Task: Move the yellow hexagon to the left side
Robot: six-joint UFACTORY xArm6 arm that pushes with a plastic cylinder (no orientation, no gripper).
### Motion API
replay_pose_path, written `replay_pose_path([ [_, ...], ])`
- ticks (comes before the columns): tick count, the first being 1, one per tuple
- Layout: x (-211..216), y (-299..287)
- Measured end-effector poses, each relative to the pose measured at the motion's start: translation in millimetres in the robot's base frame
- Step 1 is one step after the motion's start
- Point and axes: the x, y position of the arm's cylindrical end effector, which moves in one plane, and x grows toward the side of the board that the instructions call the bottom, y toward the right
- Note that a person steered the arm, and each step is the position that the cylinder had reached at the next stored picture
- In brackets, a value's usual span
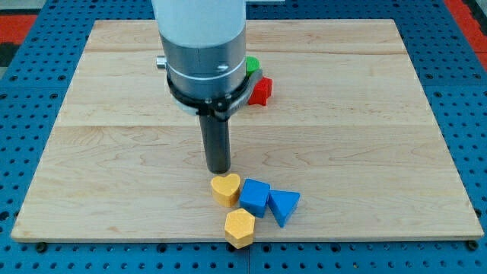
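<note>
The yellow hexagon (pixel 239 227) lies near the board's bottom edge, a little left of centre. A yellow heart (pixel 225 189) sits just above it. A blue cube (pixel 255 198) touches the heart's right side, and a blue triangle (pixel 284 205) lies right of the cube. My tip (pixel 219 170) rests on the board just above the yellow heart, above and slightly left of the hexagon.
A red block (pixel 260 90) and a green block (pixel 252 66) lie near the view's top centre, partly hidden behind the arm's body (pixel 202 53). The wooden board (pixel 114 152) lies on a blue perforated table (pixel 23 114).
</note>
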Motion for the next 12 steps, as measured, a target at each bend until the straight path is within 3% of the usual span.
replay_pose_path([
  [1,-31,38],
  [2,-13,175],
  [3,68,274],
  [4,104,281],
  [6,108,272],
  [7,108,198],
  [8,108,83],
  [12,108,43],
])
